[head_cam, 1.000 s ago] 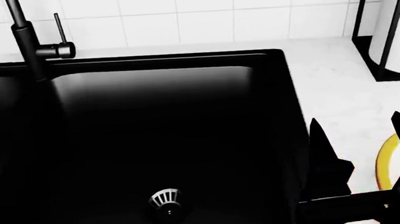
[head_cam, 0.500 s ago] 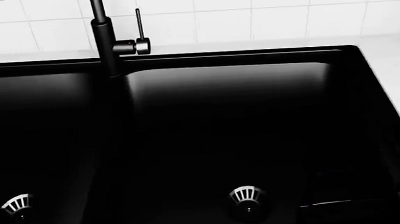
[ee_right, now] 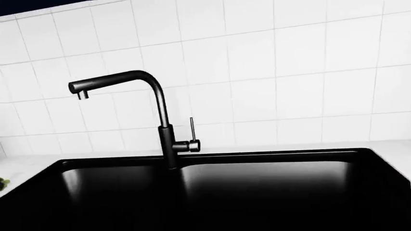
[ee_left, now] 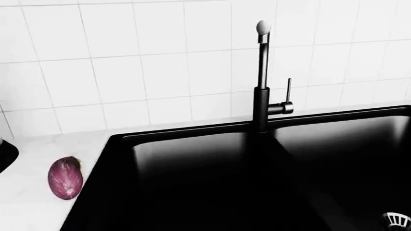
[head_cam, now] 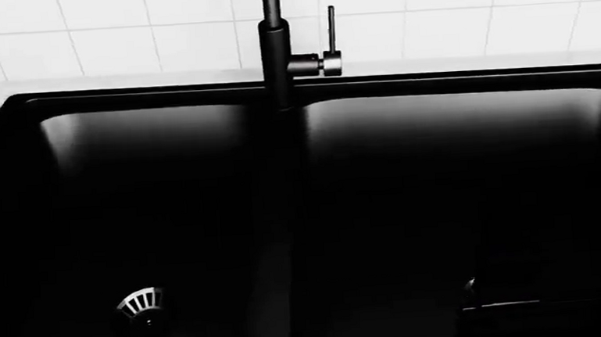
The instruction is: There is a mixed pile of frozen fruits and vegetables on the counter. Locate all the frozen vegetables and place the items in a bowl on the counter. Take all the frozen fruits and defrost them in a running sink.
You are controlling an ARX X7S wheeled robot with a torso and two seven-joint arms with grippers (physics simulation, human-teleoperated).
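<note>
Head view: black double-basin sink (head_cam: 155,185) filling the frame, tall black faucet (head_cam: 275,52) at the divider, silver drain strainer (head_cam: 140,304) in the left basin. Right gripper dark and barely visible at lower right, clenched or released impossible to tell. Left wrist view: purple eggplant (ee_left: 65,177) lying on white counter (ee_left: 26,211) just beside the sink. Left gripper out of sight.

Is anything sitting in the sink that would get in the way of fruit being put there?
Nothing visible does. Both basins of the sink look bare apart from the drain strainer, and no water shows at the faucet. The eggplant lies apart on the counter.
</note>
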